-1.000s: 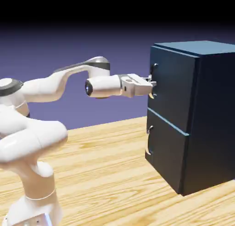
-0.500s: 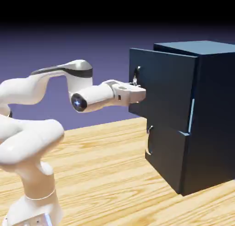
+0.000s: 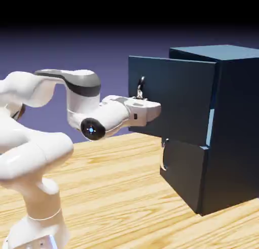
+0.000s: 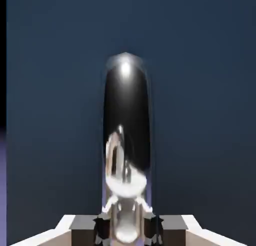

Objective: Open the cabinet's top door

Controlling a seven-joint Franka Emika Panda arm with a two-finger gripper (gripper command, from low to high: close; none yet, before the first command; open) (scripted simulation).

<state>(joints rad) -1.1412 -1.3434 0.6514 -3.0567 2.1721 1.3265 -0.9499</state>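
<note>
The navy cabinet (image 3: pixel 230 121) stands on the right of the exterior view. Its top door (image 3: pixel 177 98) stands pulled out from the cabinet body toward the left, with a pale gap showing behind its right edge. My gripper (image 3: pixel 139 96) is shut on the door's curved handle (image 3: pixel 141 85), and the arm reaches in from the left. In the hand view the shiny handle (image 4: pixel 126 135) runs up the middle over the flat blue door (image 4: pixel 200 90). Its lower end sits pinched in my gripper (image 4: pixel 126 226), with a dark fingertip (image 4: pixel 102 225) on either side.
Below the top door, the shorter lower panel (image 3: pixel 183 172) sits flush with the cabinet, with its own curved handle (image 3: pixel 163 156). The cabinet rests on a wooden table (image 3: pixel 121 192). My arm's elbow (image 3: pixel 81 83) bends up at the left.
The top door has come out from flush to well proud of the cabinet. My gripper moved left with the handle in it, and the arm folded back toward the base.
</note>
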